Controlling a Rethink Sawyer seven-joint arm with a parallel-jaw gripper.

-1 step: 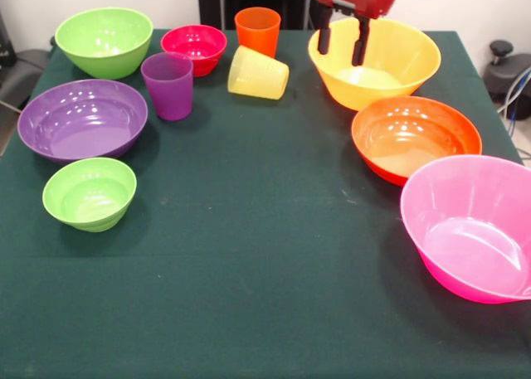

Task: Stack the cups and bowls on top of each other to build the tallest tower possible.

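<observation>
Hand point(342, 44) – fingers spread, holding nothing – hangs over the yellow-orange bowl's point(397, 74) far rim.

A dark green tablecloth point(249, 255) is seen under everything. Directly beneath the red and black gripper point(342, 43), a yellow-orange bowl point(398, 60) is shown, with an orange-red bowl point(419, 134) and a pink bowl point(477, 230) nearer the camera. To the picture's left of the gripper, an orange cup point(258, 31), a pale yellow cup point(257, 74), a purple cup point(168, 85), a red bowl point(193, 47), a purple bowl point(81, 118) and two green bowls point(104, 39) point(90, 192) are seen.
</observation>
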